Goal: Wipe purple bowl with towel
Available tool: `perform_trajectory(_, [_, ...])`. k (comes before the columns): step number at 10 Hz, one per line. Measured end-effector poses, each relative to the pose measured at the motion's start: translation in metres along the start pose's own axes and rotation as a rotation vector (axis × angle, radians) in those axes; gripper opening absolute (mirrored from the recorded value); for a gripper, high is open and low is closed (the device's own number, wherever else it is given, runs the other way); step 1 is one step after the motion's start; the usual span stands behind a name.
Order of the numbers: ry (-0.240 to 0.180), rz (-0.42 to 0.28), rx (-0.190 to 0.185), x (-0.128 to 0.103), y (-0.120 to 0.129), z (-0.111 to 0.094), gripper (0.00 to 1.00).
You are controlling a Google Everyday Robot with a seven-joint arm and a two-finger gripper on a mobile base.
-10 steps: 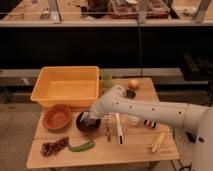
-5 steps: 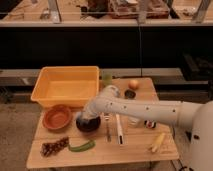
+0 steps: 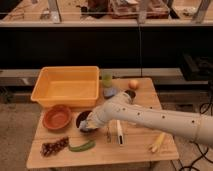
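The gripper [image 3: 89, 122], whose grip cannot be told, is seen with a pale crumpled towel [image 3: 85, 125] at the round purple bowl [image 3: 79, 117].

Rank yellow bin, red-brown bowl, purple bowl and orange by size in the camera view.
1. yellow bin
2. red-brown bowl
3. purple bowl, partly hidden under the pincer, so possibly like the red-brown bowl
4. orange

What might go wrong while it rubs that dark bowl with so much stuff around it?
1. The gripper is above the purple bowl. A hard push might slide the bowl into the orange bowl close beside it.
2. The arm lies low over the table, just above the white utensil, so a wide sweep could knock it away.
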Motion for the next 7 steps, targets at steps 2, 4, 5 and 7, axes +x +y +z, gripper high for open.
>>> perform_trajectory(2, [0.012, 0.004, 0.006, 0.009, 0.003, -0.002, 0.00])
perform_trajectory(4, [0.026, 0.032, 0.047, 0.016, -0.016, 0.001, 0.00])
perform_trajectory(5, [0.031, 0.038, 0.064, 0.016, -0.027, 0.003, 0.00])
perform_trajectory(7, [0.055, 0.051, 0.112, 0.012, -0.057, 0.014, 0.00])
